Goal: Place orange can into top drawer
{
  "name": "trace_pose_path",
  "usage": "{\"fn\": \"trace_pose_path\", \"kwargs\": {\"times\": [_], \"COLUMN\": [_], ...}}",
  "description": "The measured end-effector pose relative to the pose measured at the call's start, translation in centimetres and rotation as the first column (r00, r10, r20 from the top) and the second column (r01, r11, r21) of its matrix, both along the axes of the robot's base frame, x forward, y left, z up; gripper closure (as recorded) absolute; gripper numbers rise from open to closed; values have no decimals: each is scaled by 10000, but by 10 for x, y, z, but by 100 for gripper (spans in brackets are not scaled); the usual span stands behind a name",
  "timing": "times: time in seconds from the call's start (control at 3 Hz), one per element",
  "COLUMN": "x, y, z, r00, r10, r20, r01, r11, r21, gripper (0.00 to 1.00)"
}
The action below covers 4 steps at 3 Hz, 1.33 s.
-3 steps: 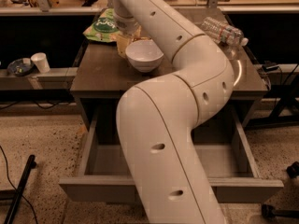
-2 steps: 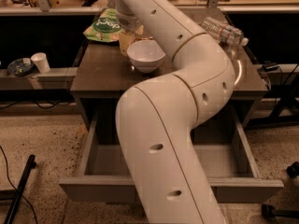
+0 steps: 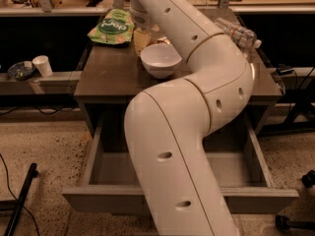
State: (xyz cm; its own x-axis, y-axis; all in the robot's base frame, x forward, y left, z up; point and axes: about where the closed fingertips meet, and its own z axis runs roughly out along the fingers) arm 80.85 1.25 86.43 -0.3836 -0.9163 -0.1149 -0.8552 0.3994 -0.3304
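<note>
My gripper (image 3: 141,39) is at the back of the dark countertop (image 3: 108,75), between the green snack bag (image 3: 112,26) and the white bowl (image 3: 160,59), at the end of my big white arm (image 3: 197,97). The orange can does not show; the arm and wrist cover the spot behind the bowl. The top drawer (image 3: 96,200) is pulled out wide below the counter, its grey inside open. My arm crosses over its middle and hides its handle.
A clear plastic bottle (image 3: 237,32) lies on the counter's back right. A white paper cup (image 3: 43,65) and a small dish (image 3: 20,70) sit on a low shelf at the left. Cables and a black stand foot (image 3: 22,198) lie on the speckled floor.
The far end of my arm has shifted slightly by the bowl. The drawer, bag and bottle have not moved.
</note>
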Motion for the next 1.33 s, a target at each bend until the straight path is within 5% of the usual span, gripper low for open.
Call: {"fn": "trace_pose_path", "kwargs": {"times": [1.0, 1.33], "x": [-9, -20], "y": [-11, 1], "z": [-14, -17], "r00": [9970, 9895], "r10": [539, 1116], "r20": [-555, -917], "r01": [-510, -1026], "r11": [9973, 9900], "r21": [523, 967], "gripper": [91, 100]}}
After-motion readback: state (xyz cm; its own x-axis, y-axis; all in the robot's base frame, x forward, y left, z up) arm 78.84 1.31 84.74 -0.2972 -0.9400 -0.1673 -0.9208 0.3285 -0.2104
